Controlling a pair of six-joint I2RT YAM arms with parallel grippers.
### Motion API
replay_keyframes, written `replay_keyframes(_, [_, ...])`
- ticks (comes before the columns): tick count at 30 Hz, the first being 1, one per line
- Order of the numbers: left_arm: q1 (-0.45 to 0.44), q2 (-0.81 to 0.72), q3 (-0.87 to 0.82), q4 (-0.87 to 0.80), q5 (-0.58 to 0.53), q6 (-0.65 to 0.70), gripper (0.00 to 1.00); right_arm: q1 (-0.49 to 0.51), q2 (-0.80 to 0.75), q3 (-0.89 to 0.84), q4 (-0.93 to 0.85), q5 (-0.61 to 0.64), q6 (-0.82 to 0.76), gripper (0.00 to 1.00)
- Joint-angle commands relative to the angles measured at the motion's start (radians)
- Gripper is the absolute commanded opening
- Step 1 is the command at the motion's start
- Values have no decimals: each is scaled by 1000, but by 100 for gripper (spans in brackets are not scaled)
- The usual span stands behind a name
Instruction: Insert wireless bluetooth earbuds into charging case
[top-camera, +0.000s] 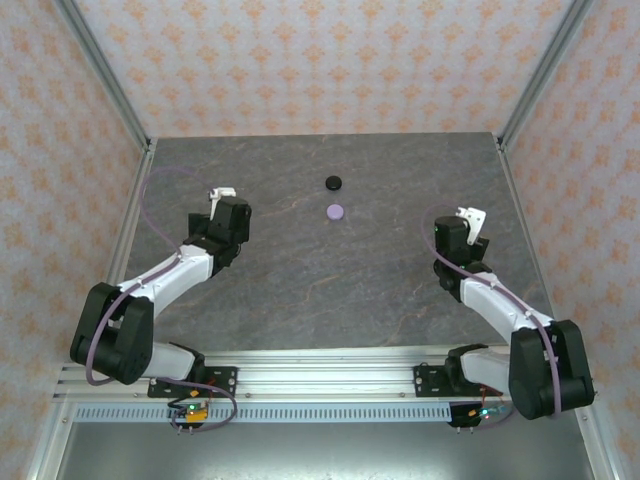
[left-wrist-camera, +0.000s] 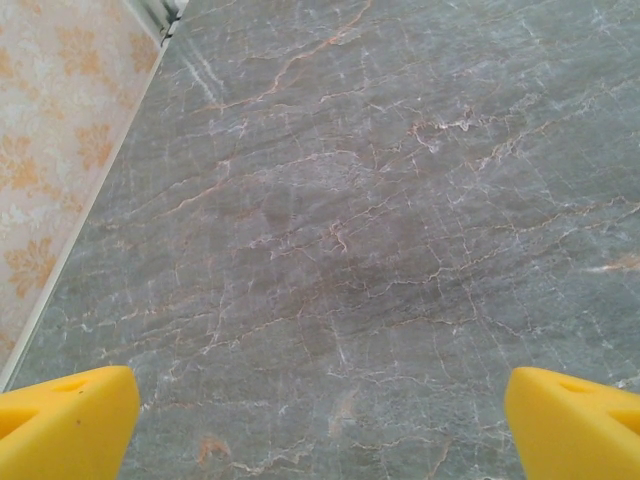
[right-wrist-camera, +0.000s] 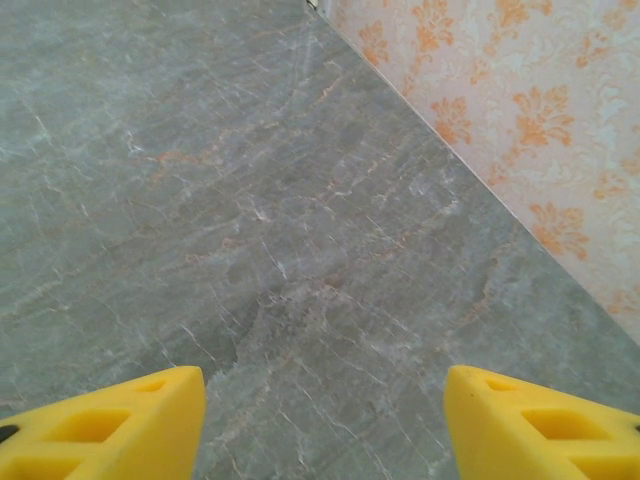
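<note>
Black round case (top-camera: 334, 182), lilac round case (top-camera: 335, 211): table (top-camera: 300, 290) centre, toward far edge, black one beyond. My left tool (top-camera: 222, 192): fingers apart, empty, judged nearer; cases lie to its right. My right tool (top-camera: 472, 215): apart, empty.

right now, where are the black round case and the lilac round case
black round case (top-camera: 334, 182), top external view, middle of its top face
lilac round case (top-camera: 335, 211), top external view, middle of its top face
</note>
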Motion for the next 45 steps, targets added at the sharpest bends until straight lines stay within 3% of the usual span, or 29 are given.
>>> replay_keyframes(1, [32,-1,-48,128,33,90,94,-15,8,-42,174,-72,-46,68])
replay_keyframes(7, [81,-4,-186,388,188,146,94,-75,76,-60,274,-206,-44,71])
replay_keyframes(9, [85,-8,-195,408,191,144,94,-86,93,-77,337,-236,-51,71])
replay_keyframes(24, [232,3,-366,768,423,107,94,-118,209,-98,574,-311,-104,73])
replay_keyframes(37, [269,99,-413,932,439,67,94,-160,321,-125,714,-349,-74,75])
replay_keyframes(42, [270,108,-363,838,398,48,96,-160,343,-114,717,-341,-73,76])
replay_keyframes(45, [260,112,-336,799,388,62,100,-160,343,-108,706,-340,-74,83])
